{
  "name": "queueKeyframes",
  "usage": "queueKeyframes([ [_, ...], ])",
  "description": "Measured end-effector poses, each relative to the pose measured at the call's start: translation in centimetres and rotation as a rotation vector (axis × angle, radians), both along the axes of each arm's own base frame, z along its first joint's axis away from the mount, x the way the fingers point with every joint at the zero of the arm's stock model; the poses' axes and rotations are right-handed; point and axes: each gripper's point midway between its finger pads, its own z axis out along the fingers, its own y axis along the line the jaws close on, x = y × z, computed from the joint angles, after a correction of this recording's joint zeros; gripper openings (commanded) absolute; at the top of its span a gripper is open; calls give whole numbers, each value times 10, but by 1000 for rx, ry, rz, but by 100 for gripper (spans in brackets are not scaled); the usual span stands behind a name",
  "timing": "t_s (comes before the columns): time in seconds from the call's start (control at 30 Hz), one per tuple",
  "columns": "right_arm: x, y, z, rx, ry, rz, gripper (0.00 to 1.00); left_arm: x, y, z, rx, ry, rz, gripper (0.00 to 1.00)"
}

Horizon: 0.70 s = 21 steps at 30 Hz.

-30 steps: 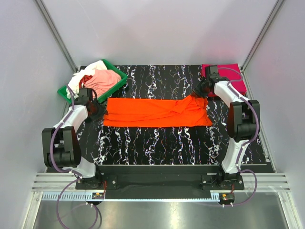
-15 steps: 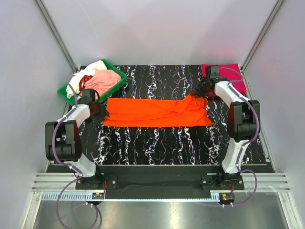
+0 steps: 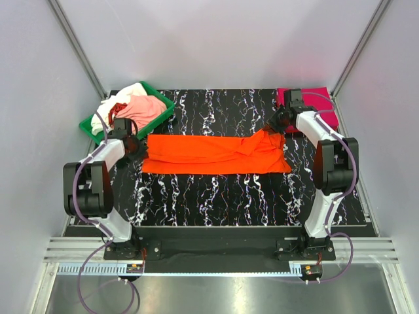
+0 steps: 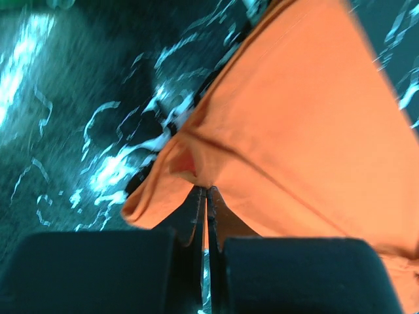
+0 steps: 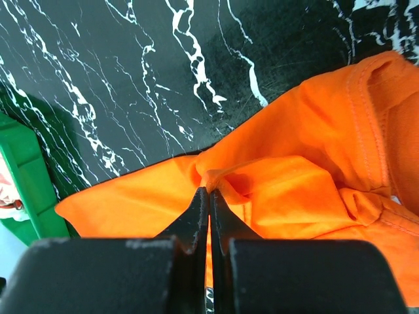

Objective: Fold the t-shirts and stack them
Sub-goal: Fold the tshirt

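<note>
A bright orange t-shirt (image 3: 209,155) lies as a long folded band across the middle of the black marbled table. My left gripper (image 3: 139,149) is shut on its left end, pinching a fold of orange cloth (image 4: 275,124). My right gripper (image 3: 271,127) is shut on its upper right corner, pinching orange cloth (image 5: 294,190). A magenta-pink t-shirt (image 3: 315,99) lies folded at the back right corner. Pale pink, white and red t-shirts (image 3: 134,104) are piled at the back left.
A green plastic tray (image 3: 90,124) at the back left holds the pile of shirts; its rim shows in the right wrist view (image 5: 29,190). White walls and metal posts enclose the table. The arm bases stand at the near edge.
The left arm has swung a little toward the back, its gripper still on the shirt's left end. The right gripper and the shirt have hardly moved.
</note>
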Motion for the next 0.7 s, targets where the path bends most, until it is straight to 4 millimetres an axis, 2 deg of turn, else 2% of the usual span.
queueKeyframes([
  [0.1,0,-4,3,-1,-6,-8,0,12,1,5,5,-16,2,0],
  [0.17,-1,-7,4,-5,-8,-15,0,16,2,4,8,-14,3,6],
  [0.3,-2,-11,4,-14,-8,-25,0,20,3,-4,11,5,5,30],
  [0.4,-2,-11,4,-14,-8,-27,0,22,4,-9,13,23,7,39],
  [0.57,-3,-10,4,-5,-7,-20,0,23,7,-6,37,36,11,43],
  [0.7,-3,-10,5,-4,-8,-19,0,30,12,12,86,-4,-2,44],
])
